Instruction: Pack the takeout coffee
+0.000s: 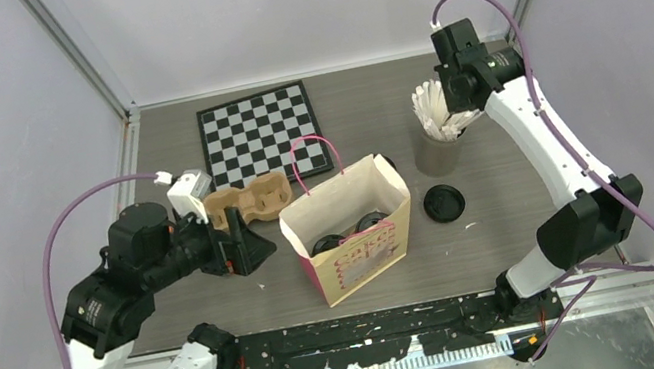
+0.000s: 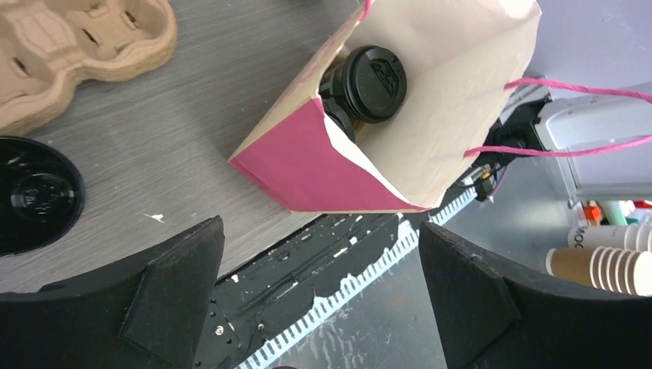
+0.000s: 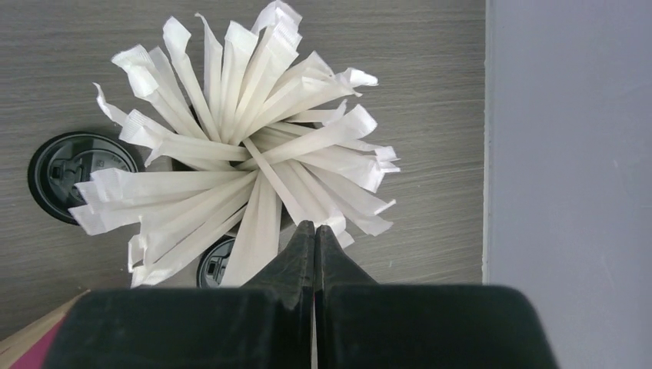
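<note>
Robot lab cell: plain walls, aluminium corner posts, arm mounting rail.

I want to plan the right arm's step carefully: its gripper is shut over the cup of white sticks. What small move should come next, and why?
Probably raise the right gripper slowly, straight up. Its jaws are shut at the edge of the white sticks, and I cannot tell whether one is pinched; a short lift would show it without tipping the grey cup.
</note>
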Controlling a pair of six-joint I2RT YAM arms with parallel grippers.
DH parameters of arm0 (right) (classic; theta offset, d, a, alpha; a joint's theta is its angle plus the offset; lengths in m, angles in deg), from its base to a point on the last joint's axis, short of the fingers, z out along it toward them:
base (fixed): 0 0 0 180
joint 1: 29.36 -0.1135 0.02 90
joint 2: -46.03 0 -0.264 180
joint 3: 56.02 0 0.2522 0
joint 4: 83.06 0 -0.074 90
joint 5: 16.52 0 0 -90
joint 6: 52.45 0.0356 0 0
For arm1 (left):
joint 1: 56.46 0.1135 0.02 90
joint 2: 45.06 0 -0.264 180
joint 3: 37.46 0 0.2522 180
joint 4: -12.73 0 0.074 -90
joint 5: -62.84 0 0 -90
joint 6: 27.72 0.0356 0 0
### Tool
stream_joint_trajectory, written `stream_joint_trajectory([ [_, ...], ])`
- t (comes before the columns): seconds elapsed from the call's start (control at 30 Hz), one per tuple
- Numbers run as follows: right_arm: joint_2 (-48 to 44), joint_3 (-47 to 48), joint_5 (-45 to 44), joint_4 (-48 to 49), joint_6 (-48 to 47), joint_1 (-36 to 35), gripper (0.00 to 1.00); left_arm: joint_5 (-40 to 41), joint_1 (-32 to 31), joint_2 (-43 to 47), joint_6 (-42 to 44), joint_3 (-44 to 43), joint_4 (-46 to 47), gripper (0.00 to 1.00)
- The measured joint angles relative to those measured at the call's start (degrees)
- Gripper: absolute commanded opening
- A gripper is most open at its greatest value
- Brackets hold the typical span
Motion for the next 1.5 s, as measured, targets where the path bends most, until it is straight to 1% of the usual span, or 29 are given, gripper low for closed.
stream_joint_trajectory([
  [0.07,0.3,2.8,-0.2,-1.9,0.0,0.0,0.0,1.2,0.0,-0.1,0.0,-0.6,-0.3,1.0],
  [0.4,-0.2,22.7,-0.5,-14.1,1.7,0.0,0.0,6.6,0.0,-0.7,-1.1,-2.3,-0.2,1.0],
  [0.5,0.0,32.0,0.8,-19.4,3.0,0.0,0.0,7.3,0.0,-1.8,-1.1,-2.6,-0.4,1.0],
  [0.6,1.3,47.8,3.8,-25.4,5.5,0.0,0.0,7.5,0.0,-2.8,-1.1,-2.6,-0.2,1.0],
  [0.63,1.1,51.4,5.0,-26.0,6.3,0.0,0.0,7.5,0.0,-2.9,-1.1,-2.6,-0.1,1.0],
  [0.7,-0.9,54.2,7.3,-26.8,7.4,0.0,0.0,7.5,0.0,-2.9,-1.1,-2.6,0.4,1.0],
  [0.77,-5.2,52.0,11.2,-27.5,8.9,0.0,0.0,7.8,0.0,-2.9,-1.1,-2.6,0.9,1.0],
  [0.9,-14.4,43.0,20.8,-27.3,11.5,0.0,0.0,8.2,0.0,-2.9,-1.1,-3.5,1.2,1.0],
  [1.03,-19.9,38.6,29.7,-26.3,15.0,0.0,0.0,8.6,0.0,-3.2,-1.1,-4.5,1.8,1.0],
  [1.17,-25.4,33.2,39.1,-21.9,19.8,0.0,0.0,8.5,0.0,-3.4,-1.9,-4.6,2.2,1.0],
  [1.3,-26.8,28.3,46.0,-19.3,23.2,0.0,0.0,8.3,0.0,-3.6,-3.0,-4.6,2.4,1.0],
  [1.5,-24.5,21.2,52.1,-17.6,25.0,0.0,0.0,8.3,0.0,-4.5,-4.0,-4.7,2.3,1.0],
])
